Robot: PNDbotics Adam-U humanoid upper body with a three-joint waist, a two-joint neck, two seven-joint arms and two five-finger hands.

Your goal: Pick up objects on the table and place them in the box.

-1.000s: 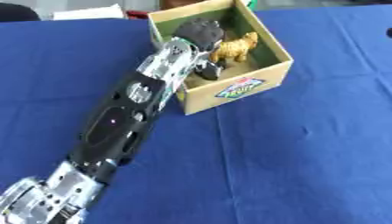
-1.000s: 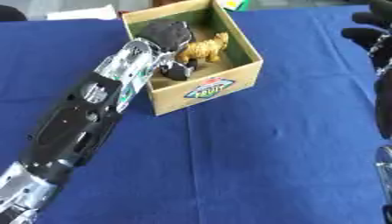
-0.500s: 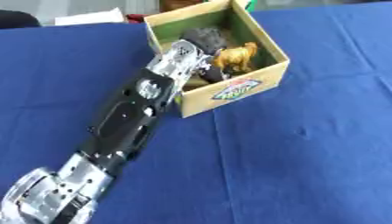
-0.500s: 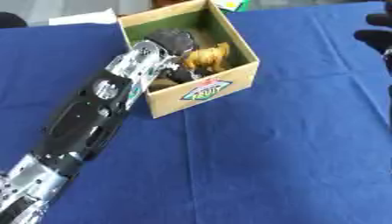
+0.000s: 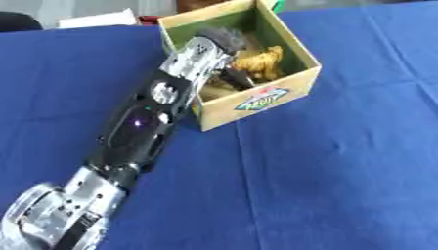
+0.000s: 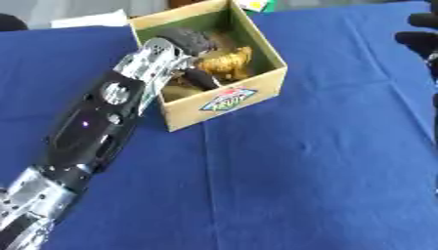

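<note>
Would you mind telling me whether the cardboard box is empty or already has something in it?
Not empty. A golden toy animal lies inside the box, and the left hand is reaching in beside it.

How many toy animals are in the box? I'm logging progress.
1 clearly visible: a golden toy animal in the box, beside the left hand. Others may be hidden under that hand.

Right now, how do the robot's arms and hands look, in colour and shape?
The left arm has a glossy black forearm shell with a round silver disc and a small purple light, and bulky silver joints at both ends. The left hand is silver with dark fingers. The right hand shows only as black shapes at the edge.
</note>
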